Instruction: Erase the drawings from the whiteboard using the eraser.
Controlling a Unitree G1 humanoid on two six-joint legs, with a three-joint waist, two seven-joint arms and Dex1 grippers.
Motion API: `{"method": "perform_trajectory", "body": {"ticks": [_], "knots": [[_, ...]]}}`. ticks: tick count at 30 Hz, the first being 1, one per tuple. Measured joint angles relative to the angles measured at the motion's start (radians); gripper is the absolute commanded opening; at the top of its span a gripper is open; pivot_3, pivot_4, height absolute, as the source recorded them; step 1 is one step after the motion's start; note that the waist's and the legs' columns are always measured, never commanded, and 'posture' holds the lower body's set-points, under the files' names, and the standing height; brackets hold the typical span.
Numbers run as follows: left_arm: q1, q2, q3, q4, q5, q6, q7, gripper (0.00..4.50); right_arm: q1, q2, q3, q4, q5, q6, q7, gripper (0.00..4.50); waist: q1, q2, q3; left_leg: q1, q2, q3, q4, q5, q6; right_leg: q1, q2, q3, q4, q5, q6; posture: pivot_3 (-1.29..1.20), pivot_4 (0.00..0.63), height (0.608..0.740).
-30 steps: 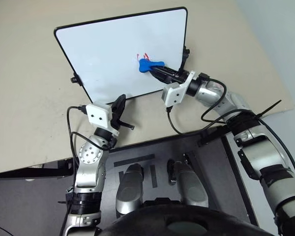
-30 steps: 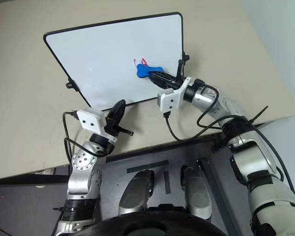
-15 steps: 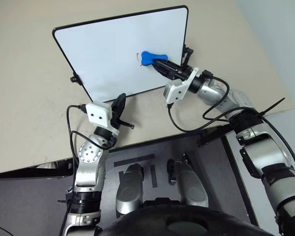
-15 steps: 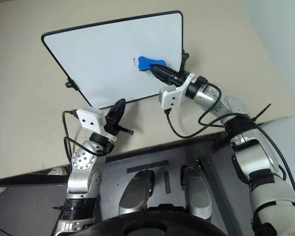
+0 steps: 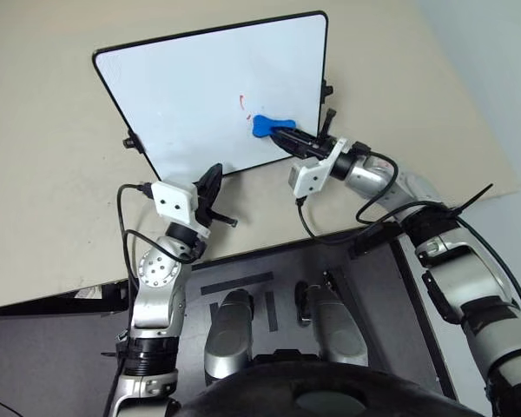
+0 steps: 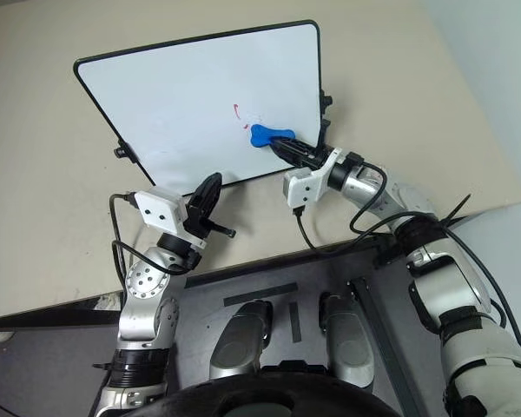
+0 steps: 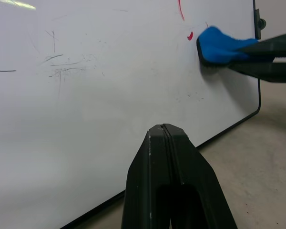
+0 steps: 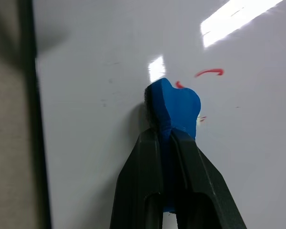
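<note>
Idling nearest, left gripper (image 5: 210, 185) clenched empty at whiteboard's (image 5: 182, 95) near edge, unmoved. Right gripper (image 5: 280, 134) grasping eraser (image 5: 266, 125), pressed on board; has swept up over drawings (image 5: 244, 102) then back down toward near edge. Scribble now mostly gone, two small red strokes left beyond eraser. Another pass likely needed.

I took it for a robot test room or lab, not a home. Under the eraser (image 5: 266, 126) the whiteboard (image 5: 191, 95) lay on a plain beige floor sheet (image 5: 52, 191), the board still marked with red beyond the eraser. Nearer me than the eraser the sheet ended at dark grey flooring (image 5: 373, 321), and off to its right ran a pale, unmarked surface (image 5: 495, 61).
</note>
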Motion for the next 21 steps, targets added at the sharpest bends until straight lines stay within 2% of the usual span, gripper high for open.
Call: {"method": "perform_trajectory", "body": {"ticks": [6,14,21], "knots": [[-0.002,0.003,0.0,0.001,-0.001,0.0,-0.012,0.0,-0.002,0.0,0.0,-0.007,-0.012,0.016,-0.019,0.0,-0.001,0.0,0.0,0.0,0.0,0.0,0.0,0.0,0.0,0.0,0.0,0.0,0.0,0.0,0.0,0.0,0.15,0.74],[-0.003,0.004,0.001,0.001,-0.001,0.0,-0.013,0.0,-0.034,-0.011,-0.013,-0.073,-0.05,0.054,-0.126,0.0,-0.001,0.0,0.0,-0.002,0.0,0.0,0.0,0.0,0.0,-0.002,0.0,0.0,0.0,0.0,0.0,0.0,0.15,0.74],[-0.003,0.004,0.001,0.001,-0.001,0.0,-0.013,0.0,-0.034,-0.008,-0.013,-0.08,-0.049,0.068,-0.135,0.0,-0.001,0.0,0.0,-0.003,0.0,0.0,0.0,0.0,0.0,-0.003,0.0,0.0,-0.001,0.0,0.0,0.0,0.15,0.74]]}}
